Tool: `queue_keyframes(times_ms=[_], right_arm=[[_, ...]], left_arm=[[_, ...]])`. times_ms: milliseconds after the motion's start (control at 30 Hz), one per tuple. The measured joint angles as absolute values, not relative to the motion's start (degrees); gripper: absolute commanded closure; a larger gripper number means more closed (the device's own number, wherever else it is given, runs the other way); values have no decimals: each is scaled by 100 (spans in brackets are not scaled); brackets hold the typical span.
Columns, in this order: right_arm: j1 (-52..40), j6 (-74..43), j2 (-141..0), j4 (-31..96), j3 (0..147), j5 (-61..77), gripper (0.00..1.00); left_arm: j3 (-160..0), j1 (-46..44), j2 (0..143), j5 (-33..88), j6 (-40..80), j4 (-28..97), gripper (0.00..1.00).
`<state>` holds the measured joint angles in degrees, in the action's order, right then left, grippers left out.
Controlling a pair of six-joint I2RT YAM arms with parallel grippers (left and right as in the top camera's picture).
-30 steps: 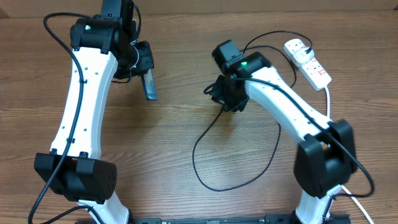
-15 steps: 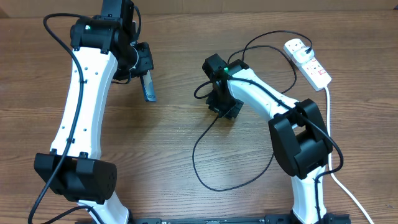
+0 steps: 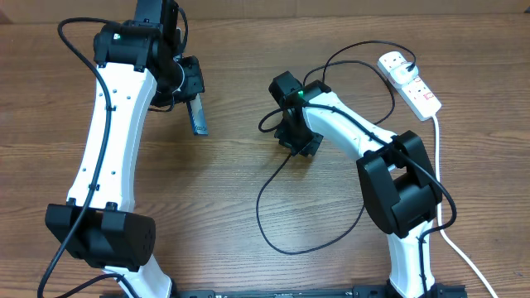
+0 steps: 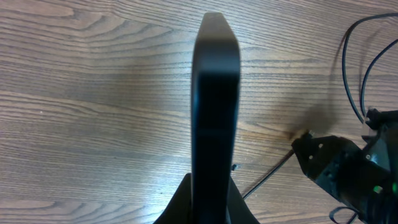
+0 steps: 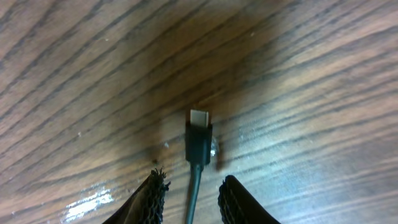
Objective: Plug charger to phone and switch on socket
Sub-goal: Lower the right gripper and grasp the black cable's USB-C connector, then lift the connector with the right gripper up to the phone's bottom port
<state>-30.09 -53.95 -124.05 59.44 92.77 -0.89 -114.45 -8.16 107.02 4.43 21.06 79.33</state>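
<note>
1. Overhead, the left gripper (image 3: 193, 95) holds the phone (image 3: 199, 118) edge-on above the table (image 3: 224, 207), well apart from the right gripper (image 3: 296, 139).
2. Only the left wrist view shows the phone's dark rim clamped at its base.
3. The right wrist view shows the charger (image 5: 198, 142), its connector tip just beyond narrowly parted fingers (image 5: 152, 196); whether they grip it is unclear.
4. Far right, the socket (image 3: 411, 83) holds a white plug (image 3: 396, 63).

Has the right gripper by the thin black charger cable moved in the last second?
Yes. The right gripper moved down toward the table.
</note>
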Motion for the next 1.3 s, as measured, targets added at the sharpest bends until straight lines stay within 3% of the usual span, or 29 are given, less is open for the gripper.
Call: queue_keyframes(times_ms=[167, 400, 633, 867, 1300], right_arm=[[-3011, -5395, -12403, 5739, 9050, -93, 73], [-3009, -5391, -12403, 5660, 9041, -91, 96], [-3009, -5203, -12403, 5658, 9043, -8, 96], [-3009, -4480, -12186, 5662, 9074, 545, 96], [-3848, -2912, -9164, 5531, 9277, 1435, 96]], left_arm=[[-11445, -816, 10702, 443, 2106, 7933, 96], [-11445, -816, 10702, 440, 2106, 7935, 96], [-11445, -816, 10702, 534, 2106, 7896, 96], [-11445, -799, 10702, 1612, 2012, 7273, 96], [-11445, -281, 10702, 4803, 1511, 6318, 96]])
